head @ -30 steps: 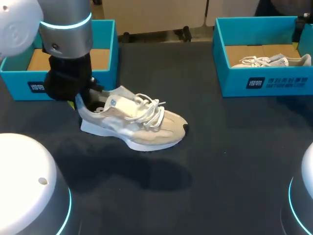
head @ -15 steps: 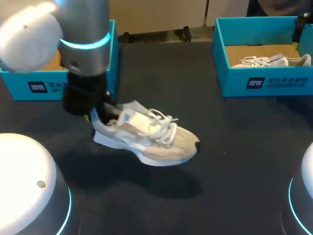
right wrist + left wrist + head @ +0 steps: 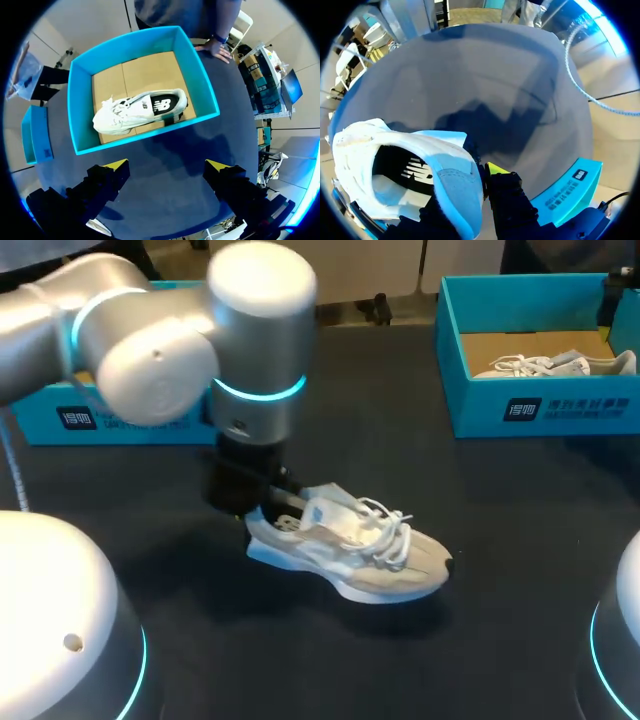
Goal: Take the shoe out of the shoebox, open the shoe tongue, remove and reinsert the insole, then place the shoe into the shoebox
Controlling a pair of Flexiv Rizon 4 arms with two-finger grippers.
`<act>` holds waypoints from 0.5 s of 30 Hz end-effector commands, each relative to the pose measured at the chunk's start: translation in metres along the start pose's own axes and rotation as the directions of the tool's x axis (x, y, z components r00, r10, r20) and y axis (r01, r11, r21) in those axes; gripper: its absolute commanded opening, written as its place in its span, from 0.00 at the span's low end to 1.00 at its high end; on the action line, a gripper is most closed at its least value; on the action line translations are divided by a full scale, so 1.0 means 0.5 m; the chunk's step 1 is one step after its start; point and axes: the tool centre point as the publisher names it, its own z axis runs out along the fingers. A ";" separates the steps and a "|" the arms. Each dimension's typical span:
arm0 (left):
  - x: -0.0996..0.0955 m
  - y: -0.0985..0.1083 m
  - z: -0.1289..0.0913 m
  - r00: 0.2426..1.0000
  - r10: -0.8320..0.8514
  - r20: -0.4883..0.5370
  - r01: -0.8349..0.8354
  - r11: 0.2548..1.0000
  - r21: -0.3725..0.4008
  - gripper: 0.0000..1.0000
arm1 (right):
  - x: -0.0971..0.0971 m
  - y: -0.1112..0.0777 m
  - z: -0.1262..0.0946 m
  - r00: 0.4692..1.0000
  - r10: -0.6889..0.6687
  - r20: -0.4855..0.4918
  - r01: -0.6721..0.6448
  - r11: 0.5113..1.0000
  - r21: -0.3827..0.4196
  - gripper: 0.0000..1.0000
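Over the last second the left arm has carried the sneaker (image 3: 350,555) away from the left shoebox (image 3: 60,420) and out toward the middle of the bench (image 3: 500,540). The shoe was just beside that box and is now well apart from it, toe pointing toward the robot's right. The left hand (image 3: 268,502) is clamped on the heel collar (image 3: 455,167). In its wrist view one yellow fingertip (image 3: 495,168) presses the outside of the heel, while the other finger is hidden, apparently inside the shoe opening. Whether the sole already rests on the bench or hangs just above it cannot be told. The right hand (image 3: 167,172) is spread wide, holds nothing and hangs over the bench just before the right shoebox (image 3: 540,405), where a second sneaker (image 3: 140,112) lies. A person's hand (image 3: 215,47) rests on the bench's far edge behind that box. So the take-out step looks essentially finished. Next the sneaker must be set down and steadied so the tongue can be pulled open. The insole is still in place.
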 end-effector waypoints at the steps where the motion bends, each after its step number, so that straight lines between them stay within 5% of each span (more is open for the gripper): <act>1: -0.058 0.019 0.028 0.998 -0.034 -0.050 0.036 0.999 0.025 0.00 | 0.000 -0.001 0.000 1.000 0.000 0.000 0.000 1.000 0.000 1.00; 15: -0.108 0.018 0.082 0.986 -0.106 -0.127 0.110 0.994 0.020 0.00 | 0.000 -0.001 0.000 1.000 0.000 0.000 0.000 1.000 0.000 1.00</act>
